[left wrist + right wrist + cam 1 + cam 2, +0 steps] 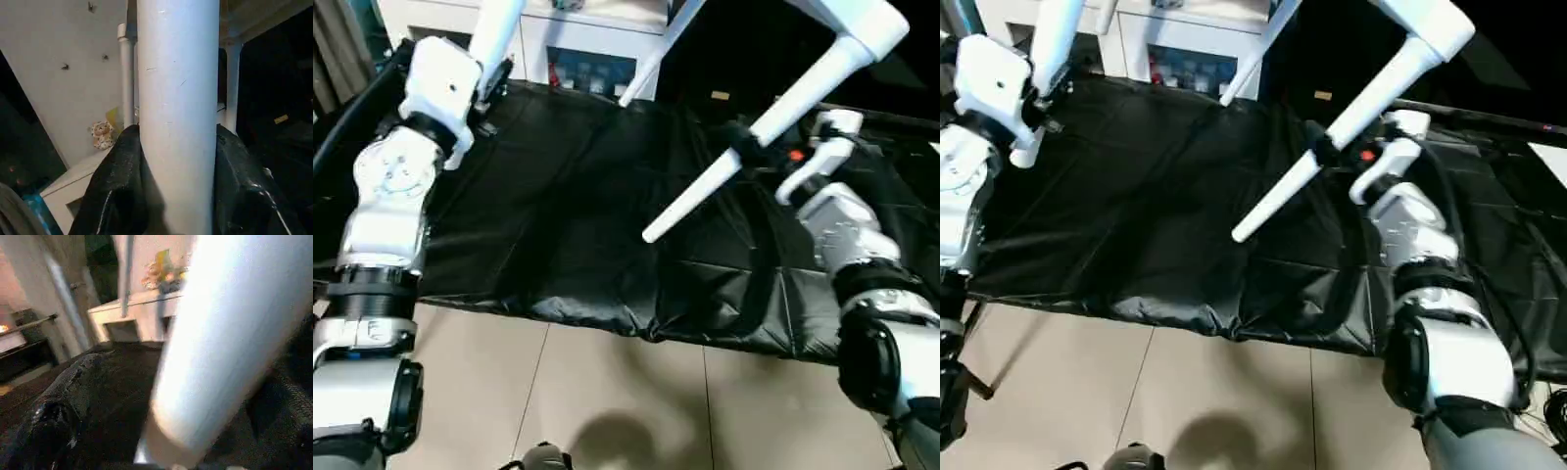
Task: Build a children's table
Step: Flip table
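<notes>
Three white legs [744, 157] visible; two hands [178, 161].

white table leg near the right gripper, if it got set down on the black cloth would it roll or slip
The white leg is a smooth round tube, so it would probably roll. Its taper suggests it would curve, not run straight. The wrinkled black cloth may slow it.

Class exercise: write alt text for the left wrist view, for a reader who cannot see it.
A white table leg rises up the middle, clamped between the left gripper's two black fingers. Behind it stand two more white legs, a pale wall and a small stuffed toy on a white cabinet.
</notes>
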Motion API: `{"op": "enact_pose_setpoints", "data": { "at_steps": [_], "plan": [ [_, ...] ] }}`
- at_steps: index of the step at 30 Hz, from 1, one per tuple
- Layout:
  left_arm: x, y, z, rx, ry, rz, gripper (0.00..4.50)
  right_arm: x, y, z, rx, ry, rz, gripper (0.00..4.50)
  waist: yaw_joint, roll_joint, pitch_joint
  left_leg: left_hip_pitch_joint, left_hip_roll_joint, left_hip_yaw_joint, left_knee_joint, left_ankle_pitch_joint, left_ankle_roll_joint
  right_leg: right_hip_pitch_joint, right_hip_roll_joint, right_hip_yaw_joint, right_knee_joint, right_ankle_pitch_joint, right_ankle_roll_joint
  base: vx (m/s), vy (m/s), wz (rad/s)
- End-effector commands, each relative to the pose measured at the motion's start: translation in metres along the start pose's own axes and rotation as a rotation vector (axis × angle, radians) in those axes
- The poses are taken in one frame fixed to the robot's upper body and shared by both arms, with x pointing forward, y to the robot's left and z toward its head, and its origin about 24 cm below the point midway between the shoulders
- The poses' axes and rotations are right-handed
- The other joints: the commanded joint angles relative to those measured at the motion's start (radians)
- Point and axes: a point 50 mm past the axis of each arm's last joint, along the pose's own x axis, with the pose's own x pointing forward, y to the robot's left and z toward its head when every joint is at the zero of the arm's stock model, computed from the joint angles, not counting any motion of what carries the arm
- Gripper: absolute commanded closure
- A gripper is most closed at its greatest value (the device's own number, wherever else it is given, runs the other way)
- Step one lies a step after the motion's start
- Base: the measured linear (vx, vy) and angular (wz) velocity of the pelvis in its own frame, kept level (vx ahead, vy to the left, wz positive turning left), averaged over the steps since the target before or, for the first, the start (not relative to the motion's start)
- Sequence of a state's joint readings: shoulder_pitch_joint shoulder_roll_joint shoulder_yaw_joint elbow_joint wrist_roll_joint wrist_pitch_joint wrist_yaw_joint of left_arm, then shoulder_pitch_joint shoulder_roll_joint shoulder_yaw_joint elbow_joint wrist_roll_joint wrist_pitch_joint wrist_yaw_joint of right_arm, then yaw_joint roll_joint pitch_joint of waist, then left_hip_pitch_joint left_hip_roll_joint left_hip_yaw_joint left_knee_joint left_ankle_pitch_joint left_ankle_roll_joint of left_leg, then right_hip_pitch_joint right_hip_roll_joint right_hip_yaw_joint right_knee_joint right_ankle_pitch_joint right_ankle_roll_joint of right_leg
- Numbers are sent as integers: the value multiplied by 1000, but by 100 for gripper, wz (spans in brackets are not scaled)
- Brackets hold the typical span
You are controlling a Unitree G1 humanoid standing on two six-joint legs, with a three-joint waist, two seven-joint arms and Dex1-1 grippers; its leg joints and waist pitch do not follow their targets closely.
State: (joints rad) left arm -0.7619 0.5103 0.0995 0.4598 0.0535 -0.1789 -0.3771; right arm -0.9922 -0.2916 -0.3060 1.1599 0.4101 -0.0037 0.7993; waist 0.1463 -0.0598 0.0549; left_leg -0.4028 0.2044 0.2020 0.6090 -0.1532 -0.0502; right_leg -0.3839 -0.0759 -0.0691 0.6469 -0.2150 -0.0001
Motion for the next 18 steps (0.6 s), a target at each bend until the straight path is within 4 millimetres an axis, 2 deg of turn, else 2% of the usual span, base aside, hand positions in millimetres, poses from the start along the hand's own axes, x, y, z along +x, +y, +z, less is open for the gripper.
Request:
{"op": "enact_pose_setpoints", "data": {
  "at_steps": [1, 2, 4, 7, 8, 9, 13, 15, 17, 18],
  "plan": [
    [-5, -25, -22, 12, 103, -156, 289, 6, 7, 9, -32, 4, 78, 0, -6, 8, -71, 39, 42, -22, -77, -258, -44, 17, -80, 44, -70, -137, -203, 0, 0, 0],
    [-6, -26, -26, 9, 117, -165, 289, 7, 12, 9, -42, 27, 163, 0, -6, 6, -70, 40, 42, -22, -77, -264, -45, 17, -79, 44, -70, -147, -197, 0, 0, 0],
    [-7, -27, -28, 5, 127, -173, 289, 6, 14, 9, -43, 39, 211, 0, -5, 1, -71, 42, 43, -22, -78, -266, -48, 17, -80, 44, -71, -157, -195, 0, 0, 0],
    [-10, -31, -36, -8, 157, -193, 289, 1, 16, 9, -47, 65, 311, 0, -2, 5, -69, 45, 45, -22, -79, -283, -56, 16, -79, 44, -73, -169, -190, 0, 0, 0],
    [-10, -33, -39, -11, 166, -201, 289, -1, 17, 9, -56, 74, 334, 0, -1, 2, -68, 45, 46, -23, -81, -288, -59, 15, -78, 44, -73, -167, -188, 0, 0, 0],
    [-12, -36, -44, -19, 187, -218, 289, -4, 17, 9, -84, 85, 358, 0, 1, 3, -69, 45, 45, -23, -81, -294, -62, 16, -80, 45, -74, -169, -183, 0, 0, 0],
    [-17, -43, -53, -30, 222, -245, 289, -8, 16, 15, -118, 50, 360, 0, 3, 2, -68, 52, 46, -24, -83, -318, -76, 10, -81, 46, -79, -181, -184, 0, 0, 0],
    [-20, -46, -59, -33, 242, -257, 289, -12, 16, 17, -130, 33, 371, 0, 8, -1, -68, 51, 46, -26, -84, -325, -78, 12, -81, 46, -79, -186, -179, 0, 0, 0],
    [-23, -49, -65, -20, 267, -267, 289, -15, 17, 18, -146, 20, 368, 0, 14, 0, -67, 56, 47, -26, -86, -338, -84, 8, -81, 46, -82, -196, -169, 0, 0, 0],
    [-26, -52, -71, -22, 294, -267, 289, -19, 17, 17, -163, 23, 365, 0, 12, 5, -68, 58, 47, -27, -87, -354, -91, 6, -81, 48, -82, -207, -165, 0, 0, 0]
  ]
}}
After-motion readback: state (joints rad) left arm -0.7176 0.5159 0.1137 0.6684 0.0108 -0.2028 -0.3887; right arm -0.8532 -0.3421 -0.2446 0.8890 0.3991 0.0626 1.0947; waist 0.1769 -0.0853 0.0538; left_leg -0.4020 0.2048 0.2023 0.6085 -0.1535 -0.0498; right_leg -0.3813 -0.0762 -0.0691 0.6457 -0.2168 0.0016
